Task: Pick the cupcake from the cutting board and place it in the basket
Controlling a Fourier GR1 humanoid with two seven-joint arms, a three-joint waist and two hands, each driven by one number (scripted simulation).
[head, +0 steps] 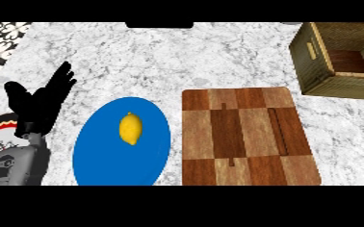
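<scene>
We see the left hand point(39, 101) spread at the tabletop point(177, 57) left edge; cutting board point(245, 137) bare near front edge, basket point(331, 60) at right edge.

The counter point(163, 57) is white marble with grey veins. A blue plate point(107, 163) lies at 7 o'clock, a checkered wooden board point(249, 137) at 5 o'clock just beside it, and a wooden basket point(316, 69) at 2 o'clock, running past the right edge.
</scene>
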